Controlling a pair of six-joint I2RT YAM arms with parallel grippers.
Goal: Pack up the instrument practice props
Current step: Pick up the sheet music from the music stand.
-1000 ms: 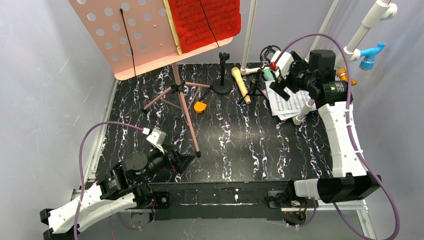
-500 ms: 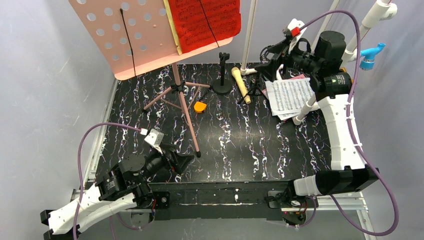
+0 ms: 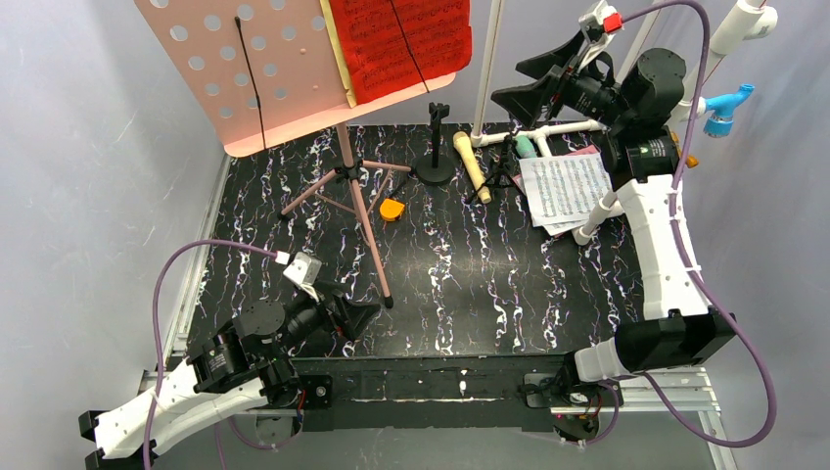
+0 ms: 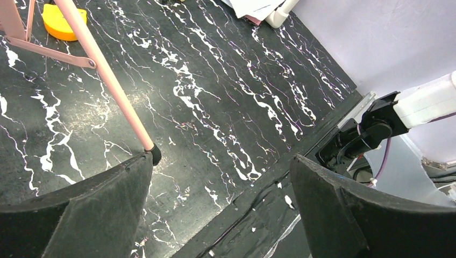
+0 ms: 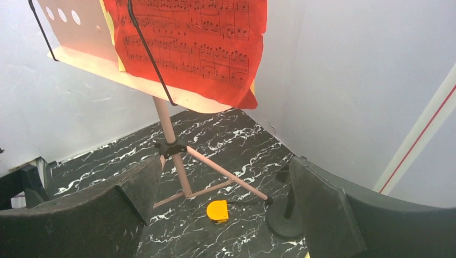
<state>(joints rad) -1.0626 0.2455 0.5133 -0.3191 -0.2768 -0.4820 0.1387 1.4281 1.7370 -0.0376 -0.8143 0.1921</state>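
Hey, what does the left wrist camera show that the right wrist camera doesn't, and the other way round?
Only the left wrist view shows the black foot cap at the end of one leg, a corner of the white music sheets and the right arm's base. Only the right wrist view shows the red music sheet on the pink board, plus the black stand base. Both show the pink tripod legs, the small orange object and the black marbled table.

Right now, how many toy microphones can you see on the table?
2. The beige microphone lies beside the black stand; the teal microphone sits farther back, by the white pipe. Others may be hidden under the right arm.
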